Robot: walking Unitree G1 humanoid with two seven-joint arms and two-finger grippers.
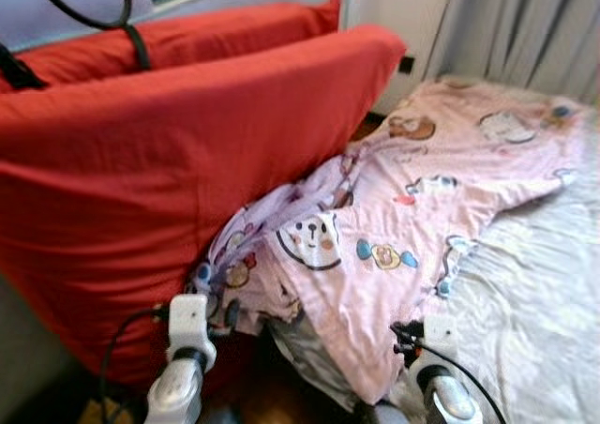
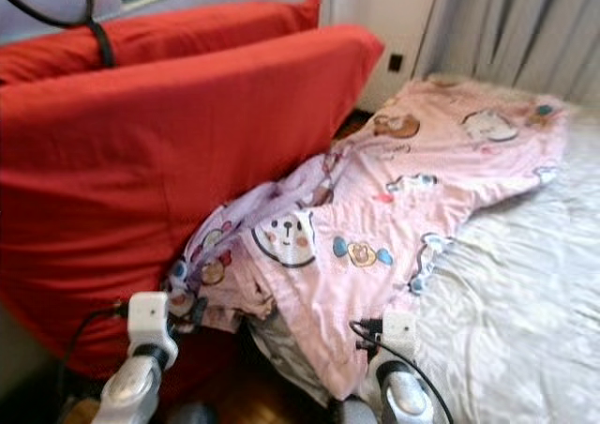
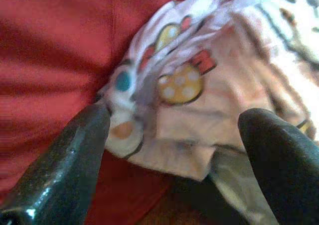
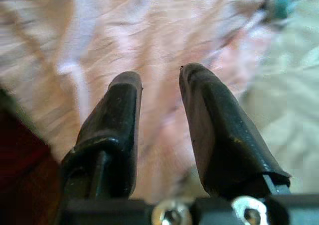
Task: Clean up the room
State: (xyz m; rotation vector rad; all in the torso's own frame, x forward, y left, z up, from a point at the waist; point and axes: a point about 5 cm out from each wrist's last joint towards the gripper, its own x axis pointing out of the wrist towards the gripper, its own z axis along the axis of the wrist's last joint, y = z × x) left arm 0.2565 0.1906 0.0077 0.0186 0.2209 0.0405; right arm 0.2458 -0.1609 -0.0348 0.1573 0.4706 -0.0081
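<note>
Pink quilt (image 1: 412, 218) with cartoon animal prints lies crumpled across the near left part of the bed (image 1: 534, 302), its near edge hanging over the bed's side toward the floor. Its left end is bunched against a big red cushion (image 1: 141, 180) standing just beside the bed. A pale sheet shows on the bed's right half; grey curtains (image 1: 525, 21) hang behind the far edge.

Handling, by judgement: light, soft, limp cloth. It will sag and trail when lifted, and one grip will raise only a corner. Not slippery, not fragile. Best hold looks like the hanging near edge, or the bunched folds by the cushion where layers stack up thick enough to pinch.

Left pincer (image 3: 174, 130): released, fingers spread wide, nothing between them. The bunched printed folds sit straight ahead of the tips, close, in the gap between cushion and bed. One finger (image 3: 75, 155) lies against or very near the red cushion; contact with the cloth cannot be told.

Right pincer (image 4: 159, 105): fingers narrowly apart, not grasping. Pink cloth lies just beyond the tips, with the sheet off to one side. In the head views both arms sit low at the bed's near edge, the hanging hem between them.
</note>
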